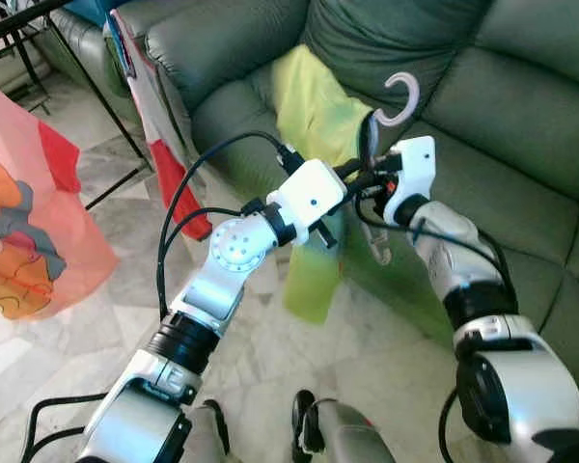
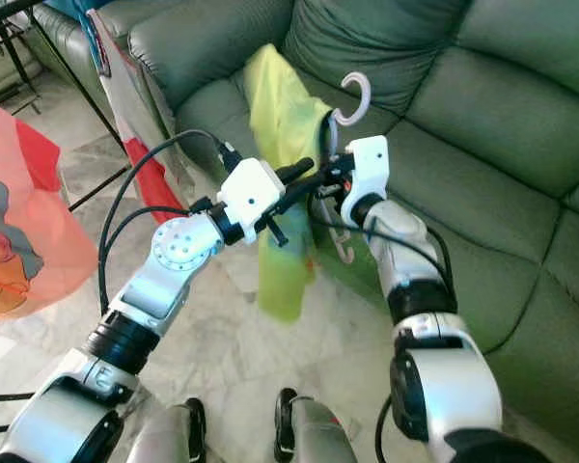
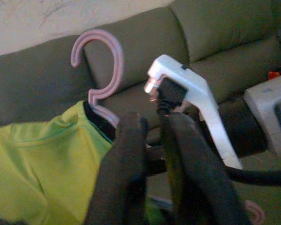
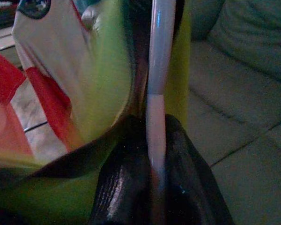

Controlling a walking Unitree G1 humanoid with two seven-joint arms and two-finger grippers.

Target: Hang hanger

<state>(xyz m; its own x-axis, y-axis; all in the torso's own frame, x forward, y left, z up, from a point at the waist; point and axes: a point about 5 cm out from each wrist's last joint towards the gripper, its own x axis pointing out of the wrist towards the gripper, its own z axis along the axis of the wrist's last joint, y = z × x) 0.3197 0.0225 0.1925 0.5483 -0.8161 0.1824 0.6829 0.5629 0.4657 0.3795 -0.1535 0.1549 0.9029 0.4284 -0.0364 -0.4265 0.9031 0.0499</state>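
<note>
Your right pincer is clenched on the pink hanger, which carries a yellow-green shirt above the green sofa. The left pincer looks pressed together beside it. Hanging on the dark rack remains.

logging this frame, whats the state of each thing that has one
hanger: held up in front of the sofa, hook on top, not yet hung
yellow-green shirt: on the hanger, draping down
right hand: shut on the hanger
left hand: at the hanger's neck, grip unclear
</note>
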